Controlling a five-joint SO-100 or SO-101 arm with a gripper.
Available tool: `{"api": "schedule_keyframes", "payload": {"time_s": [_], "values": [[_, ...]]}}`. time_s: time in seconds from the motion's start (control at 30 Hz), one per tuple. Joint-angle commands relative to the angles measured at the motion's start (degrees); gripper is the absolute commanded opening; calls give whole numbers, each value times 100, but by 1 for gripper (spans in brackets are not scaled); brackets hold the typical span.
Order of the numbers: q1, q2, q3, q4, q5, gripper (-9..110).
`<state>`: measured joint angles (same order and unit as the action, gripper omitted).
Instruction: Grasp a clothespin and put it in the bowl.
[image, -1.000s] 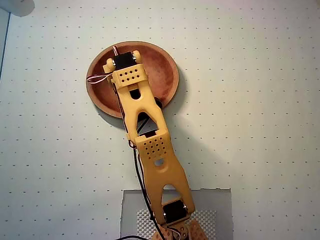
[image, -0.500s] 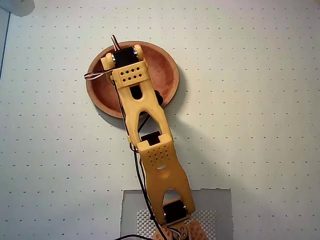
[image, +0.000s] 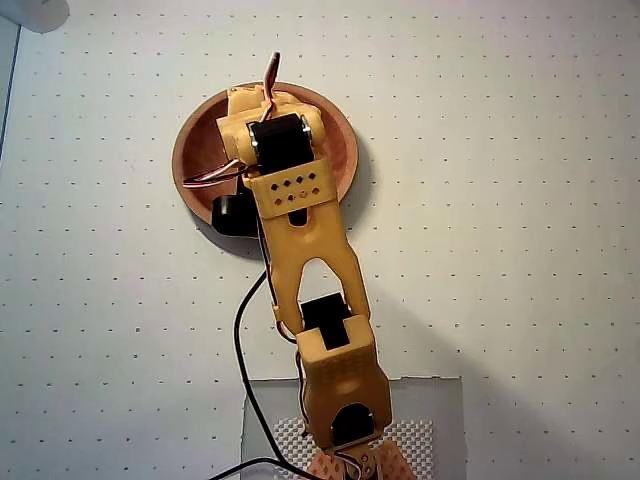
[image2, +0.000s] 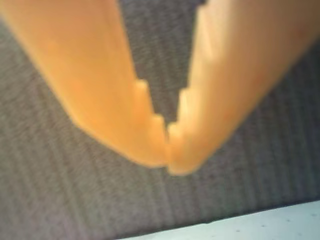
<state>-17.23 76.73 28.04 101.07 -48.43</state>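
In the wrist view the gripper (image2: 169, 145) has its two orange fingertips pressed together with nothing between them, against a dark ribbed surface, with a pale strip along the bottom edge of the picture. The overhead view shows the yellow arm (image: 305, 250) reaching from its base at the near edge of the table (image: 520, 250) out over the bowl (image: 340, 135), which sits toward the far left part of the dotted white surface; the arm's wrist covers most of the bowl's middle. The clothespin is not visible in either view: it may lie in the bowl under the arm, but I cannot tell. The risk from here, as I judge it, is that the pin is not in the bowl after all, or that the arm, now well above the rim, knocks the bowl and shifts or tips it if it comes down again. No brand, label or readable writing appears anywhere.
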Motion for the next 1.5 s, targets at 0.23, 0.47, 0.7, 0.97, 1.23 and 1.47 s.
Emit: {"api": "schedule_keyframes", "payload": {"time_s": [0.23,0.47,0.7,0.97,1.23,1.47], "values": [[650,2039,-589,-378,3437,-3],[1775,2127,-598,-686,5124,-3],[2162,2136,-589,-633,5300,-3],[2232,2136,-580,-483,5282,-3],[2013,3059,343,-589,5273,-3],[1916,5098,3665,-1846,5265,-3]]}}
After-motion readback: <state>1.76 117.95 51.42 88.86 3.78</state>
